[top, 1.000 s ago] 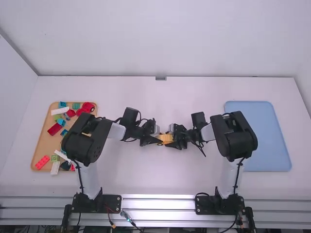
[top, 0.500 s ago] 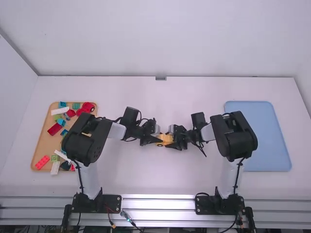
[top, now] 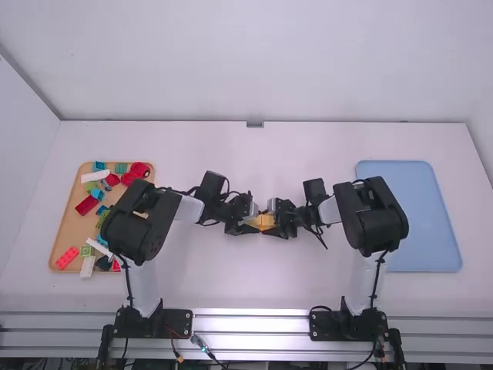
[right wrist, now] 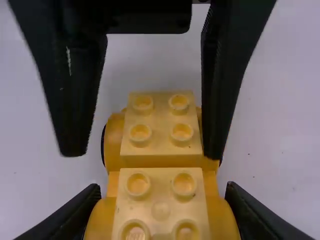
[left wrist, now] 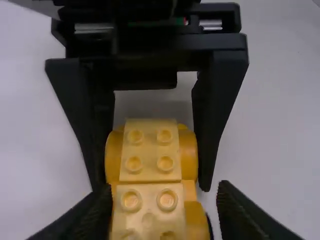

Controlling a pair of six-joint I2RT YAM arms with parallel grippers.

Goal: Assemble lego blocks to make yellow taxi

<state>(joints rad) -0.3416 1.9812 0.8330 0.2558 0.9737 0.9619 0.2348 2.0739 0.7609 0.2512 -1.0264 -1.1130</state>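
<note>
The left gripper (top: 252, 221) and the right gripper (top: 276, 222) face each other at the yellow taxi (top: 264, 220) in the middle of the table. From the left wrist view, the left gripper (left wrist: 162, 200) stands open around the yellow taxi (left wrist: 150, 150), its fingers apart from the sides. From the right wrist view, the right gripper (right wrist: 162, 196) is shut on the yellow taxi (right wrist: 161, 130), one finger against each side. Two yellow tops with round studs lie in line on it, and dark wheel edges show at its sides. The grippers partly cover the taxi.
A wooden tray (top: 68, 216) at the left holds several loose bricks, among them a dark red brick (top: 86, 205) and a white brick (top: 95, 176). The left arm overhangs the tray's right side. At the right lies a blue tray (top: 420, 216), close to the right arm.
My left gripper has shifted slightly to the right along the taxi and its fingers have spread off it. The right arm and the taxi have stayed in place.
</note>
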